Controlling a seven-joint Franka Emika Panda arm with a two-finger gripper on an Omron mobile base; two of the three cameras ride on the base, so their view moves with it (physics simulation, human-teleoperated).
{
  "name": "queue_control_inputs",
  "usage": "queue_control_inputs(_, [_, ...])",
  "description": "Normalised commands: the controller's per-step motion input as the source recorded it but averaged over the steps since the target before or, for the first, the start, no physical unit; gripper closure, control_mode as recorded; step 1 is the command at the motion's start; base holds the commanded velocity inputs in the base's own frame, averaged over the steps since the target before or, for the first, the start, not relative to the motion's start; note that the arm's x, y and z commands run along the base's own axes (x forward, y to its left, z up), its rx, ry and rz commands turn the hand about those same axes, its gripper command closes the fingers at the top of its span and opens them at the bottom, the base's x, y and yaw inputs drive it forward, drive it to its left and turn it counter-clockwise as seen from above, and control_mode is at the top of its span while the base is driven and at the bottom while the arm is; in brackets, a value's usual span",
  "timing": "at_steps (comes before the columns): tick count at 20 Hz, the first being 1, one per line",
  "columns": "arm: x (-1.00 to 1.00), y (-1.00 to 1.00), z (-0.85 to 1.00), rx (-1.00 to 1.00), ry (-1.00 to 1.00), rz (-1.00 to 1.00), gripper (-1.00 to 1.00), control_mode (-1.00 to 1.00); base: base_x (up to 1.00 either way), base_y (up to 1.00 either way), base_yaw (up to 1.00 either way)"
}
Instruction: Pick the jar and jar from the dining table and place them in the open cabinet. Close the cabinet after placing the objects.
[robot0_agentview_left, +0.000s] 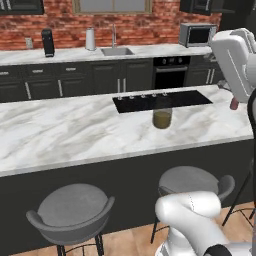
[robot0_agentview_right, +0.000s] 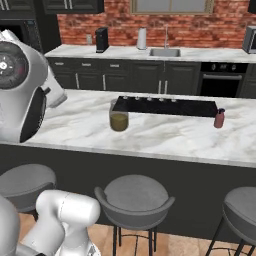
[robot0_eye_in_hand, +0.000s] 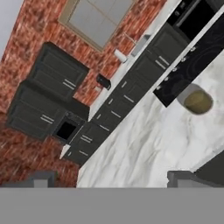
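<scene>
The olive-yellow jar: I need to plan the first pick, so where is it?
The olive-yellow jar stands upright on the dining table, against the cooktop's front edge, left of the reddish jar.

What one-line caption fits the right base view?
Olive-filled jar and reddish jar stand apart beside the cooktop on the marble dining table.

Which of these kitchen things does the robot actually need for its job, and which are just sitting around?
Needed:
- olive-yellow jar
- reddish jar
- marble dining table
- black wall cabinet
- gripper, open and holding nothing

Just sitting around:
- bar stools
- microwave
- sink
- oven
</scene>
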Motion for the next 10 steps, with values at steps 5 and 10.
queue_control_inputs(5, [0.00, -0.16, 0.11, -0.18, 0.54, -0.16, -1.00, -1.00, 0.00, 0.00, 0.00])
queue_control_inputs(10, [0.00, -0.39, -0.04, -0.11, 0.44, -0.13, -1.00, -1.00, 0.00, 0.00, 0.00])
